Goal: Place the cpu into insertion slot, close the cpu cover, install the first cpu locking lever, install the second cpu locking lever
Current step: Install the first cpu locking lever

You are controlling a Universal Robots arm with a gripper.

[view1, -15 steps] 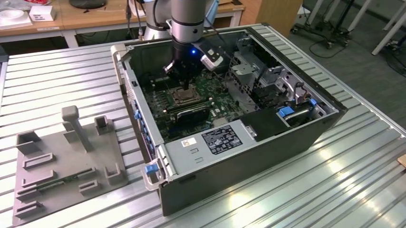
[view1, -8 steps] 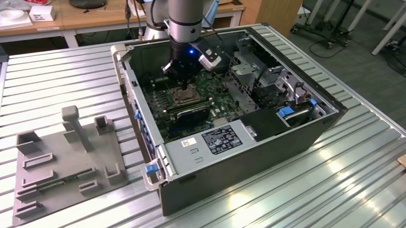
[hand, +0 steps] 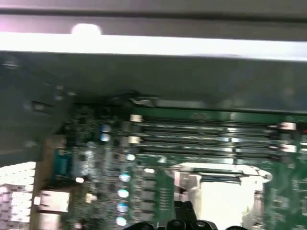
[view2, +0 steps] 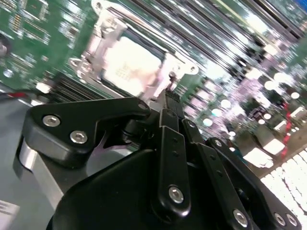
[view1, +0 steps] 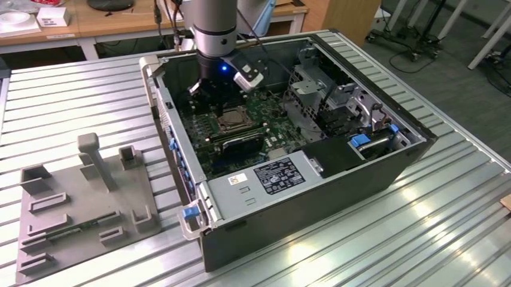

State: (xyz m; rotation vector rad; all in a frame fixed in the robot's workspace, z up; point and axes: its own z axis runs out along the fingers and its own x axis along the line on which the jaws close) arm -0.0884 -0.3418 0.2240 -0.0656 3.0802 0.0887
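Note:
The insertion slot (view1: 231, 119) sits on the green motherboard (view1: 267, 110) inside the open computer case. In both wrist views the pale square cpu (view2: 129, 64) (hand: 223, 201) lies in the slot. The silvery cpu cover (view2: 88, 64) (hand: 220, 168) frames it and looks to be lying flat. My gripper (view1: 214, 103) hangs straight down over the slot's far edge. Its black fingers meet at one tip, shut, with nothing between them. That gripper tip (view2: 170, 96) (hand: 184, 211) is right at the cover's rim. I cannot make out the locking levers.
Case walls (view1: 164, 113) stand close around the board. Long memory slots (hand: 211, 129) run beside the socket. A drive cage (view1: 319, 95) and a labelled power supply (view1: 271, 173) fill the case's other side. A grey fixture board (view1: 80, 197) lies at the exterior view's left.

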